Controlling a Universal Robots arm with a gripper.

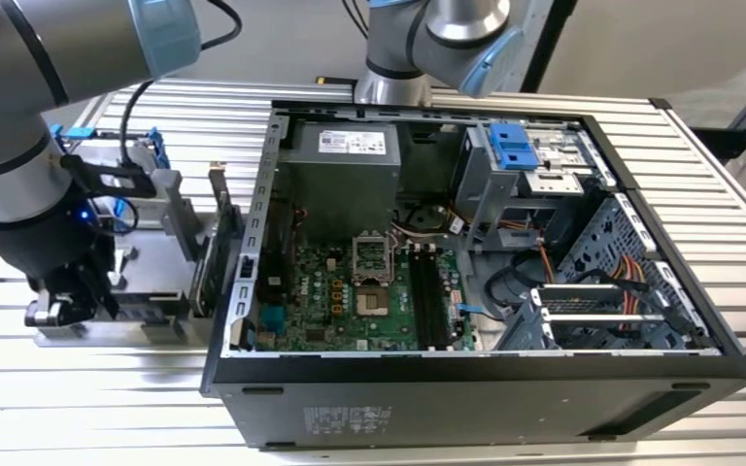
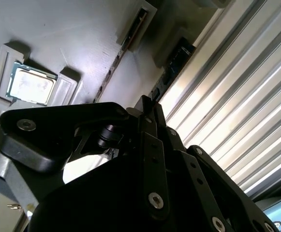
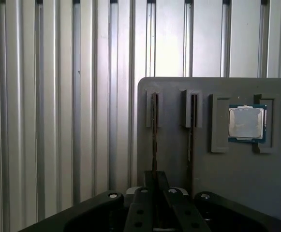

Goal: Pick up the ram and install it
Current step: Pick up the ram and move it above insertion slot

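Two thin circuit-board sticks stand on edge in neighbouring slots of a grey holder plate (image 3: 227, 183). We take the one farther from the bare processor chip (image 3: 246, 123) to be the ram (image 3: 154, 133) now being worked on. In the first wrist view its long axis runs straight away from the jaws, parallel to the second stick (image 3: 190, 140). The jaws sit right over its middle, in line with its thin edge, so the stick seems to pass between them. They are clenched on it. As far as we can judge, the ram sits in its slot and has not been lifted clear.

In the exterior view the arm (image 1: 16, 165) bends down over that holder, which lies on the ribbed metal tabletop (image 1: 88, 417), to the exterior view's left of the open computer case (image 1: 477, 398). The long black memory slots (image 1: 427, 296) on the motherboard are inside the case, well apart from the ram, so installing is not yet done.

As for writing, we see a white label (image 1: 347, 141) on the grey power supply and a sticker (image 1: 347, 419) on the case's outer wall. We can read neither, and we make out no print on the processor's lid.
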